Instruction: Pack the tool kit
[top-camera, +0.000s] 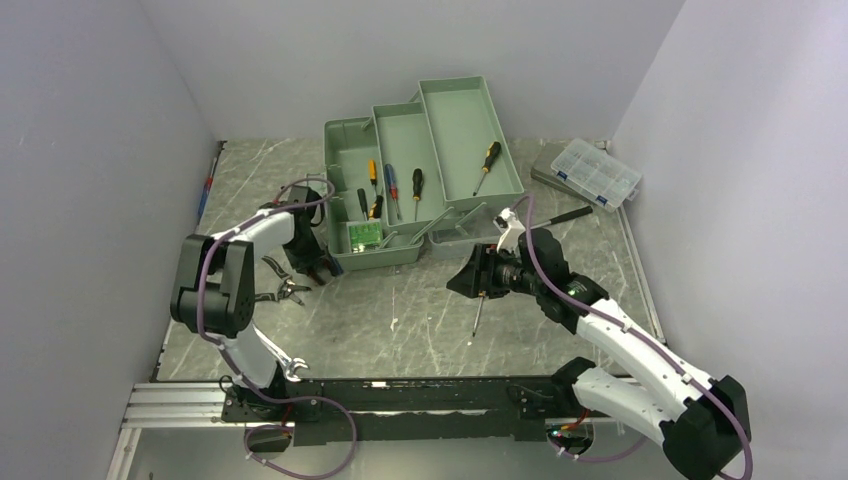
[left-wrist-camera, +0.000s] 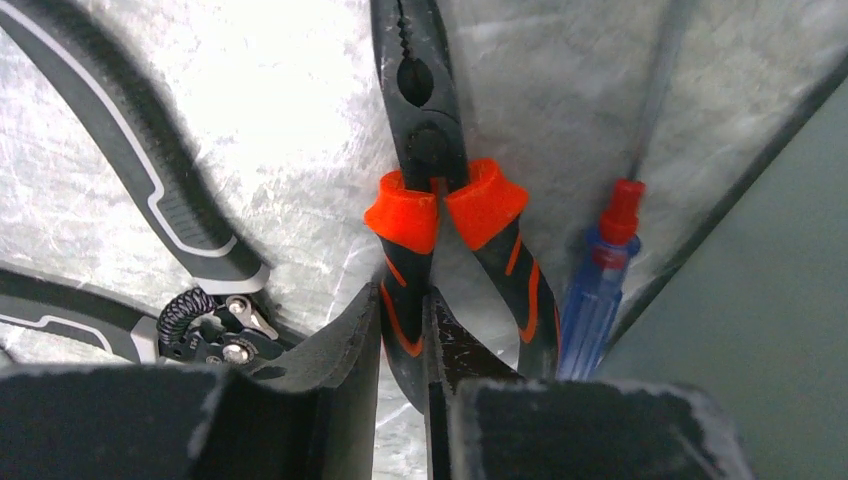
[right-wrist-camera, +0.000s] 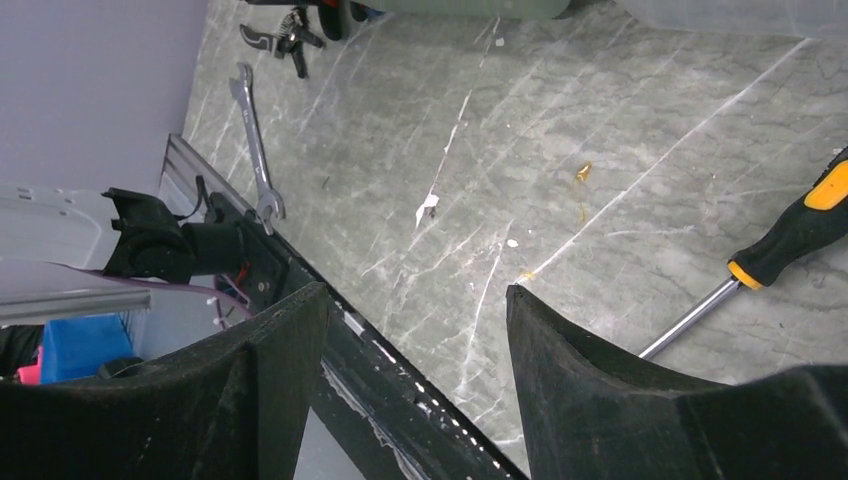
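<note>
No readable text, labels, brands or numbers, on toolbox (top-camera: 462, 110), pliers (left-wrist-camera: 430, 130) or screwdriver (top-camera: 490, 160), in any view

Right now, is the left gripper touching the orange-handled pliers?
Touching. The left wrist view shows the left gripper with both fingers pressed against one handle of the orange-handled pliers, with no gap.

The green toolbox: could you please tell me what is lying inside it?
One screwdriver lies in the far tray, several more screwdrivers in the middle tray and main box, plus a green packet at its front. Anything beneath the trays is covered.
</note>
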